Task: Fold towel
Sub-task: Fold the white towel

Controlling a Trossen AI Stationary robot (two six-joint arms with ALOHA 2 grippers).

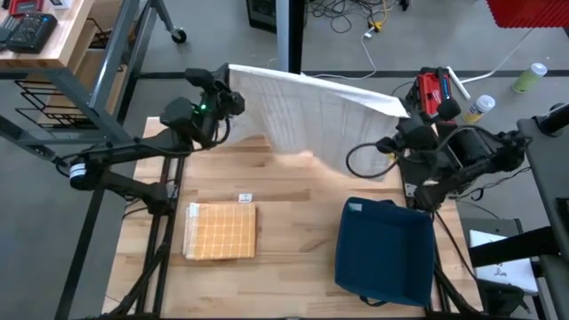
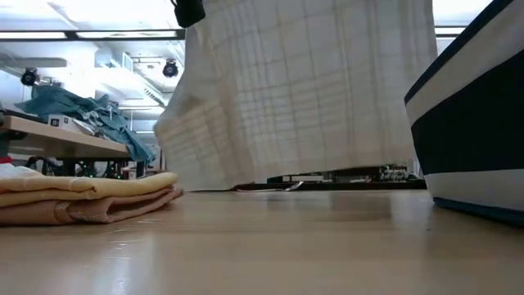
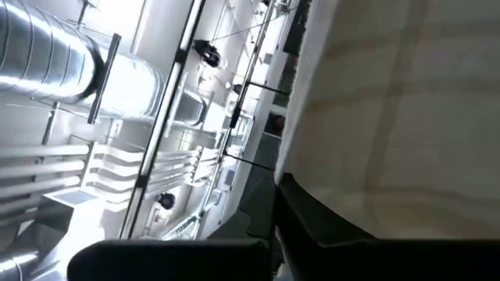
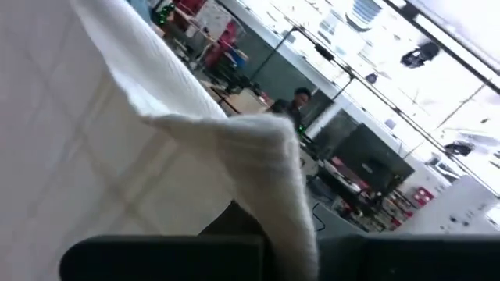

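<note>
Towel point(image 1: 311, 111) hangs stretched across the upper middle of the high view, my left hand point(image 1: 229, 93) pinching its left corner and my right hand point(image 1: 411, 108) its right; a folded yellow cloth point(image 1: 220, 231) and blue bin point(image 1: 384, 249) sit lower on the table point(image 1: 293, 222). In the low view the hem hangs just above the wood. Both wrist views show cloth clamped between fingers. I judge this the lift-and-spread step; next I must lower it flat.

Folded tan cloth point(image 1: 220, 232) and dark blue bin point(image 1: 384, 252) well apart on wooden table point(image 1: 293, 222).
</note>
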